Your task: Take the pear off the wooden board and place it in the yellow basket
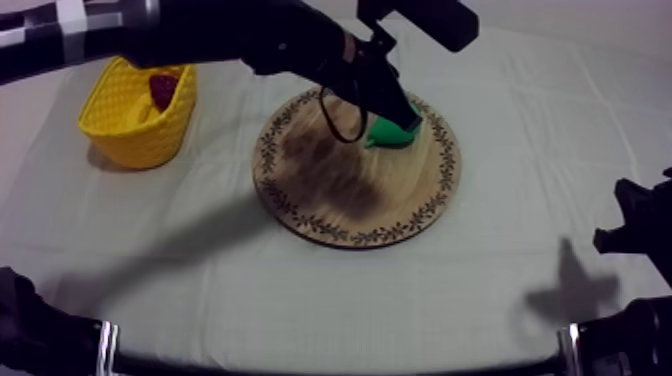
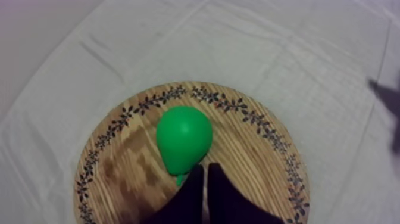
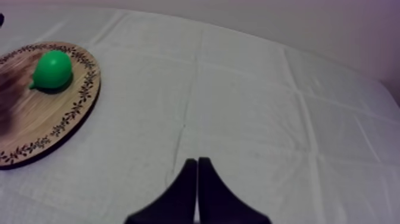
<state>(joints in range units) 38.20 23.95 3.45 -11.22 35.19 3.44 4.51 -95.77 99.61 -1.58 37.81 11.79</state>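
Observation:
The green pear lies on the far right part of the round wooden board. My left arm reaches in from the upper left, and my left gripper hangs just over the pear. In the left wrist view the pear rests on the board, and my left gripper is shut on nothing, its tips right at the pear's narrow stem end. My right gripper is shut over bare cloth, well away from the pear. It hangs well above the table's right side.
The yellow basket stands at the back left of the table with a small red fruit inside. Grey-white cloth covers the table around the board. The left arm casts a dark shadow across the board's middle.

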